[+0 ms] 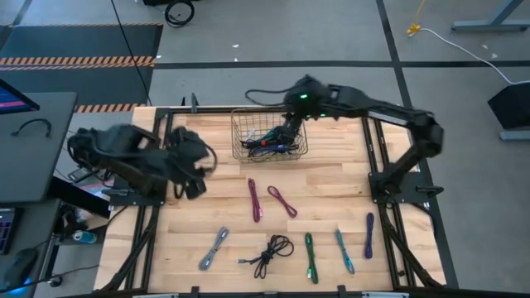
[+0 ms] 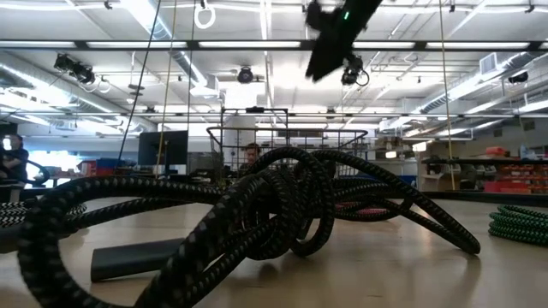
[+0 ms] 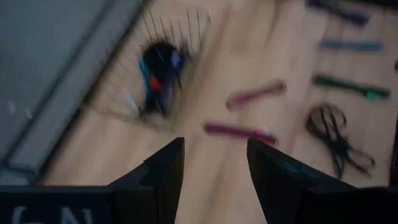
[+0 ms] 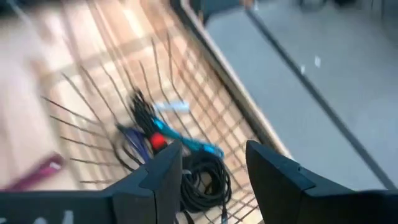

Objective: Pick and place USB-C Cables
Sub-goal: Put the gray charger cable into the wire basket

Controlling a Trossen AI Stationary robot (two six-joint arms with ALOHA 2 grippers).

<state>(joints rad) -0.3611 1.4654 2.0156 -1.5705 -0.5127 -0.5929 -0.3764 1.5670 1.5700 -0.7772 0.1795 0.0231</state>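
Note:
A wire basket (image 1: pixel 269 136) stands at the table's far middle and holds several coiled USB-C cables (image 4: pixel 163 140), black, blue and purple. My right gripper (image 4: pixel 211 149) hangs open above the basket (image 4: pixel 93 93), also seen from overhead (image 1: pixel 288 128), touching nothing. My left gripper (image 3: pixel 214 146) is open and empty above the table's left part (image 1: pixel 194 184). On the bare wood lie two magenta cables (image 1: pixel 254 199) (image 1: pixel 281 201), a grey one (image 1: pixel 214 248), a black one (image 1: pixel 272 252), a green one (image 1: pixel 310 257), a teal one (image 1: pixel 344 251) and a purple one (image 1: pixel 368 234).
The table has a dark metal frame along its edges (image 1: pixel 377 157). A grey side table (image 1: pixel 33 149) stands to the left. In the low view the black cable (image 2: pixel 282 214) fills the foreground and the green one (image 2: pixel 522 224) lies at the right.

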